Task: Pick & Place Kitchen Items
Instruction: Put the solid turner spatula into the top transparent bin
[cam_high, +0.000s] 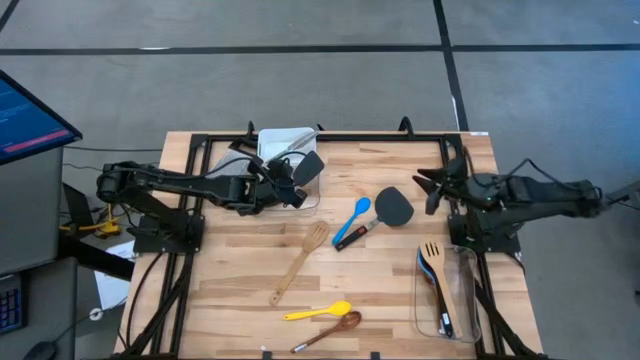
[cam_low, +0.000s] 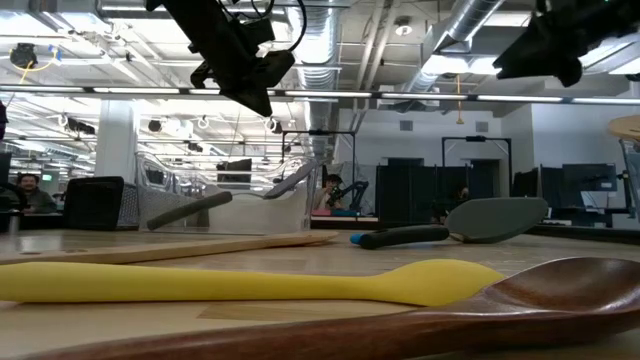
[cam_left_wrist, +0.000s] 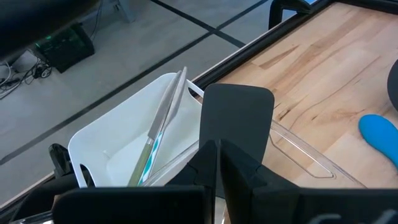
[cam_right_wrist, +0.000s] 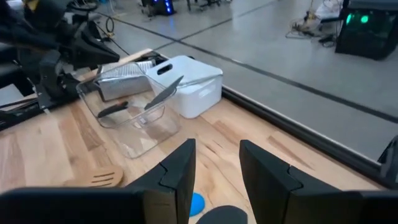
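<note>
Low view first: nearest us lie the brown wooden spoon (cam_low: 520, 300) and the yellow spoon (cam_low: 250, 282), then the black-handled black spatula (cam_low: 455, 225).

From above, we see the left gripper (cam_high: 290, 185) at about ten o'clock on the table, shut and empty above a black spatula (cam_left_wrist: 236, 115) whose blade sticks out ahead of the fingers. The blade hangs over the far right rim of the clear tub (cam_high: 312, 200), with the white bin (cam_high: 285, 143) just beyond at twelve o'clock. We judge the spatula's long axis runs toward two o'clock, and no drop is needed, as it already lies in the tub.

Our right gripper (cam_high: 432, 190) is moving at two o'clock, fingers parted and empty, the second clear tub (cam_high: 447, 295) below it at four o'clock.
</note>
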